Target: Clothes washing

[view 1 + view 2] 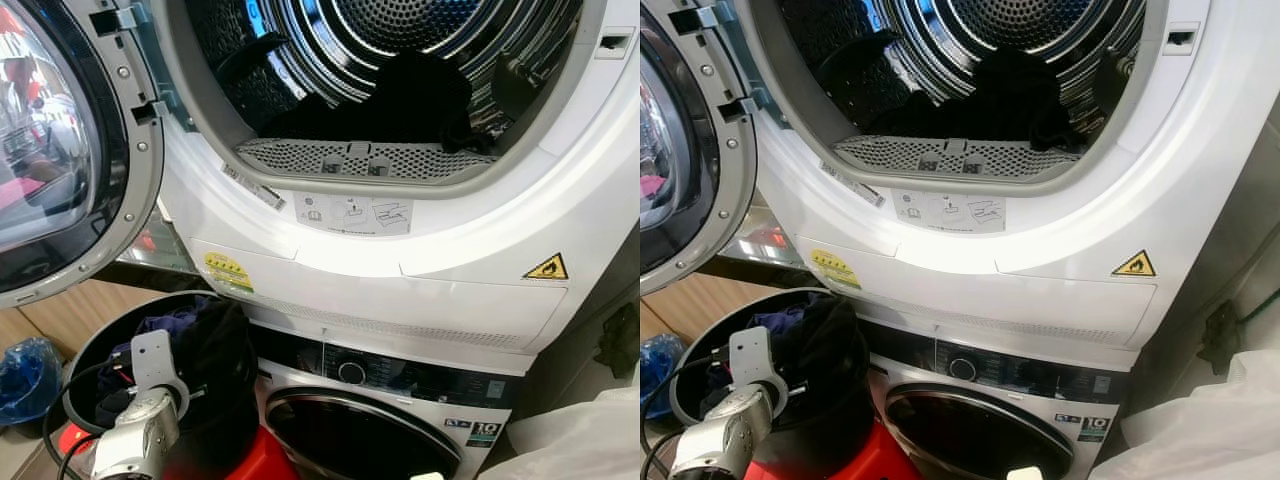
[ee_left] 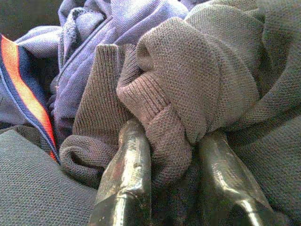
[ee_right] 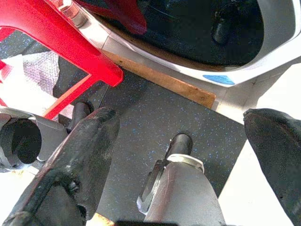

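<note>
Left gripper (image 2: 171, 155) down in the black basket (image 1: 225, 400), its 2 fingers pinched on a fold of grey knit cloth (image 2: 188, 94), purple shirt (image 2: 108, 42) just beside, right gripper (image 3: 188, 155) spread wide above the dark floor (image 3: 150, 113), red stool (image 3: 56, 37) near, dryer door (image 1: 60, 150) swung open, dark clothes (image 1: 400, 100) inside the drum (image 1: 400, 30).

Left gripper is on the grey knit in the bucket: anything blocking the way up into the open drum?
Nothing visible does. The left gripper pinches the grey knit garment in the black bucket. Above, the drum opening is open, its door swung left; dark clothes lie inside.
</note>
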{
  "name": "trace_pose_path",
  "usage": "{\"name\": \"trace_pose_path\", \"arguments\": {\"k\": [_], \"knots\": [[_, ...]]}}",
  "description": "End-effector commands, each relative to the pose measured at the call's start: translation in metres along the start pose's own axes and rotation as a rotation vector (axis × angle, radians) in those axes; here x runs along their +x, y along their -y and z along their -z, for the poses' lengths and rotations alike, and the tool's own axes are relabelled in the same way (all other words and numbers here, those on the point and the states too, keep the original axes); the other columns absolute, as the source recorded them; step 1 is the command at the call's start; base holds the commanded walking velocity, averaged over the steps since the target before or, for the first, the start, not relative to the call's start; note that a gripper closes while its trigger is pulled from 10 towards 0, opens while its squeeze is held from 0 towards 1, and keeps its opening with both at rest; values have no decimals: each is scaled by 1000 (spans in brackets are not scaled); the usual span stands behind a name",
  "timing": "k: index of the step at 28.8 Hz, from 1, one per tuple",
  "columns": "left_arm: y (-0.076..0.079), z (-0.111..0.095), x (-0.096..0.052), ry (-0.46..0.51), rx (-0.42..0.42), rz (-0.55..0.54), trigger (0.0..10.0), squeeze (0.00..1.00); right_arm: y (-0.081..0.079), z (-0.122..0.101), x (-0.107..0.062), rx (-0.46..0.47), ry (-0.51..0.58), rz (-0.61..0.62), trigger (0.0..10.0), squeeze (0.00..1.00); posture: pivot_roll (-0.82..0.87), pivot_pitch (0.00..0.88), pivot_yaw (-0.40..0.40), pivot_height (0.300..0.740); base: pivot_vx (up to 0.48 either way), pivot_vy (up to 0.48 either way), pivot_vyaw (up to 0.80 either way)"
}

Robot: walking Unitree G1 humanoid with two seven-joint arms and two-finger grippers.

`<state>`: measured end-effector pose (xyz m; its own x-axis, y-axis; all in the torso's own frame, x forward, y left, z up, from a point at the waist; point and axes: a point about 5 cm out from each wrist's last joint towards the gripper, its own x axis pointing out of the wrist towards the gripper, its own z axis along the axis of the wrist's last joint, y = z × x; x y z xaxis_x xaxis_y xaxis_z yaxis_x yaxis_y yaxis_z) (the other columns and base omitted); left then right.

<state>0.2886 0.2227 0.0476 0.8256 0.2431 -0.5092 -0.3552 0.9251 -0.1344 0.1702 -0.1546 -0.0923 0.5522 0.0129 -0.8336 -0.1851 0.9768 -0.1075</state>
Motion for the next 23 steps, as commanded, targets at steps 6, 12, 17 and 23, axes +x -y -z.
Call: {"name": "trace_pose_path", "arguments": {"k": [6,12,17,23], "knots": [[-3,0,-11,109,-20,112,0,0,-6,-6,1,-3,24,-15,10000,0,-36,0,123,740,0,0,0],[-13,0,-40,319,-74,236,0,0,-7,-6,1,-3,29,-22,10000,0,-37,0,125,740,0,0,0],[-18,6,-58,416,7,275,0,0,-6,-5,0,0,30,-25,10000,0,-35,0,124,740,0,0,0],[-20,6,-77,522,93,286,0,0,-5,-3,0,0,29,-27,10000,0,-34,0,123,740,0,0,0]]}}
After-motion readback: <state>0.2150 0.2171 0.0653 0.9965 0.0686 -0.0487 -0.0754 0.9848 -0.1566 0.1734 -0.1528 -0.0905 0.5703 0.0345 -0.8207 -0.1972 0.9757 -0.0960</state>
